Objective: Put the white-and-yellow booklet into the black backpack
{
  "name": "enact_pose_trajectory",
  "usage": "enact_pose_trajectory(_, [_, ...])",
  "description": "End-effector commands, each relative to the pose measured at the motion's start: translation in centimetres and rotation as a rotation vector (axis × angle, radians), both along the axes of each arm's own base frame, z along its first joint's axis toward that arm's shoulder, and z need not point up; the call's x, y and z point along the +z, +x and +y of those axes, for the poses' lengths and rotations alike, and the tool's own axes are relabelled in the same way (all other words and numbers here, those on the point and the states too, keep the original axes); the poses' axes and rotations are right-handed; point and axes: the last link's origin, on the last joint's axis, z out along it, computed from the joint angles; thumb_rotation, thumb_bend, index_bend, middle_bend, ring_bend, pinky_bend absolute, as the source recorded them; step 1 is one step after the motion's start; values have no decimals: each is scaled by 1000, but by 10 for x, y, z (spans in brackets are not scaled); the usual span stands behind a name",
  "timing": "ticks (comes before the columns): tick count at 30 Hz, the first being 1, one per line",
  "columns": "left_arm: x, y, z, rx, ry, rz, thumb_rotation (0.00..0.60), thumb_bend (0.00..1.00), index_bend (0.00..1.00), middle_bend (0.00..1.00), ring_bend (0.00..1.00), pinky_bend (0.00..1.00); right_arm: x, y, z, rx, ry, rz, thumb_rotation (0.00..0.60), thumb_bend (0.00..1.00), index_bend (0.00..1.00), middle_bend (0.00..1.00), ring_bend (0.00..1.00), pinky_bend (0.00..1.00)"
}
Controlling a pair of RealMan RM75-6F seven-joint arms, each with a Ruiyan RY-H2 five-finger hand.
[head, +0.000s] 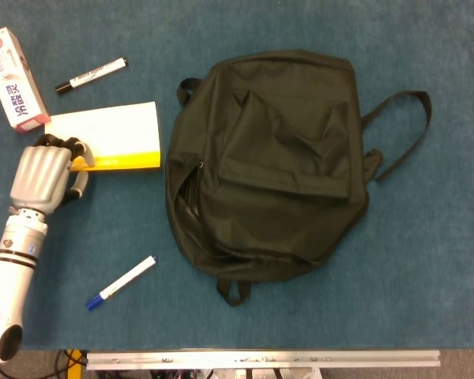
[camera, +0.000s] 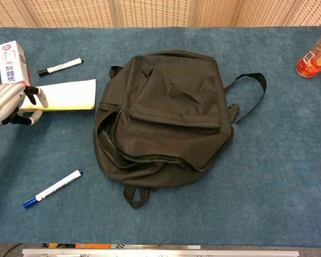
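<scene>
The white-and-yellow booklet (head: 110, 136) (camera: 64, 95) is lifted off the table at the left, its left end pinched by my left hand (head: 41, 175) (camera: 9, 101), thumb below and fingers on top. The black backpack (head: 268, 158) (camera: 166, 118) lies flat in the middle of the blue table, its zip opening gaping along the left and front side (head: 191, 217). The booklet's right edge is just left of the backpack, not touching it. My right hand is in neither view.
A pink-and-white box (head: 14, 79) (camera: 10, 61) and a black marker (head: 91, 75) (camera: 60, 66) lie behind the booklet. A blue-capped marker (head: 120, 282) (camera: 52, 188) lies in front. An orange bottle (camera: 314, 53) stands far right. The backpack strap (head: 403, 130) loops out to the right.
</scene>
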Motion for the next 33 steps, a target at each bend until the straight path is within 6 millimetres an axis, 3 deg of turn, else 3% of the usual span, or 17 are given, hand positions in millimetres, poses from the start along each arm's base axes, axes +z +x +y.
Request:
enact_pose_trajectory(1, [0, -1, 1, -6, 19, -5, 600, 408, 575, 448, 431, 296, 0, 0, 0, 1, 0, -1, 600, 168, 210, 324, 193, 213])
enact_pose_trajectory(13, [15, -1, -1, -85, 88, -59, 600, 408, 603, 512, 485, 410, -1, 4, 0, 16, 6, -3, 600, 168, 211, 324, 193, 213])
enact_pose_trajectory(33, [55, 8, -23, -239, 224, -187, 600, 408, 615, 520, 490, 412, -6, 29, -7, 106, 37, -12, 600, 128, 211, 324, 193, 213])
